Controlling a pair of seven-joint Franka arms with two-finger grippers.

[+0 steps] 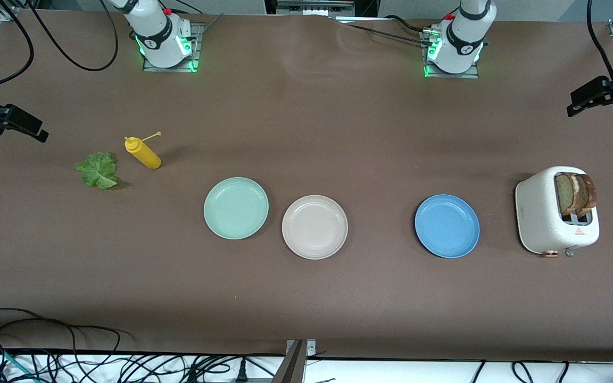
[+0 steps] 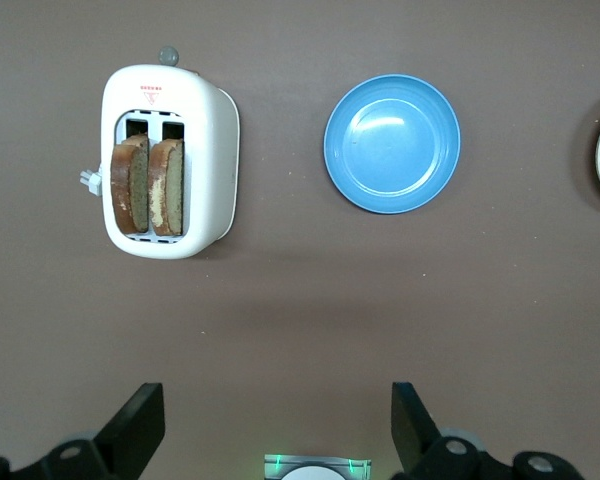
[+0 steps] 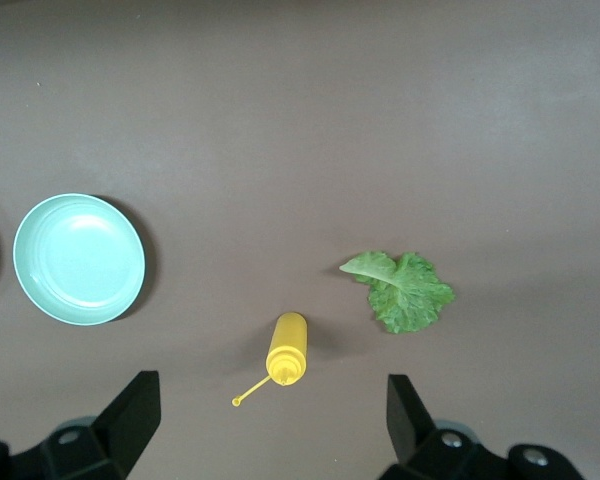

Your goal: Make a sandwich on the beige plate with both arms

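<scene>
**Hazards**

- Toaster (image 1: 538, 218), at the left arm's end of the counter (image 1: 306, 298): it stands loose. A pull that is not straight up the slots may tip or drag it.
- Beige plate (image 1: 314, 227), centre of the front view and empty: it lies just beside the mint-green plate (image 1: 235, 208), with the blue plate (image 1: 447, 226) toward the toaster. All three share one shape, so a slice could be put down on the wrong one.
- Bread slices (image 1: 578, 194): two stand close together in the slots. A wide approach may catch both or jam against the slot wall.
- Lettuce leaf (image 1: 98, 169), at the right arm's end: it is thin and lies flat, so fingertips may close above it or crumple it.
- Yellow squeeze bottle (image 1: 144, 153): it lies just beside the leaf and may be knocked.

**End effectors**

- Left end effector (image 2: 275, 430): spread wide, empty, high over the counter near the toaster.
- Right end effector (image 3: 270, 420): spread wide, empty, high over the bottle and leaf.

**Limited visibility**

- The front view cuts both arms off at its edges, so only part of each end effector appears there.
- The left wrist view shows only an edge sliver of the beige plate.
- How deep the bread sits in the slots cannot be seen.
</scene>
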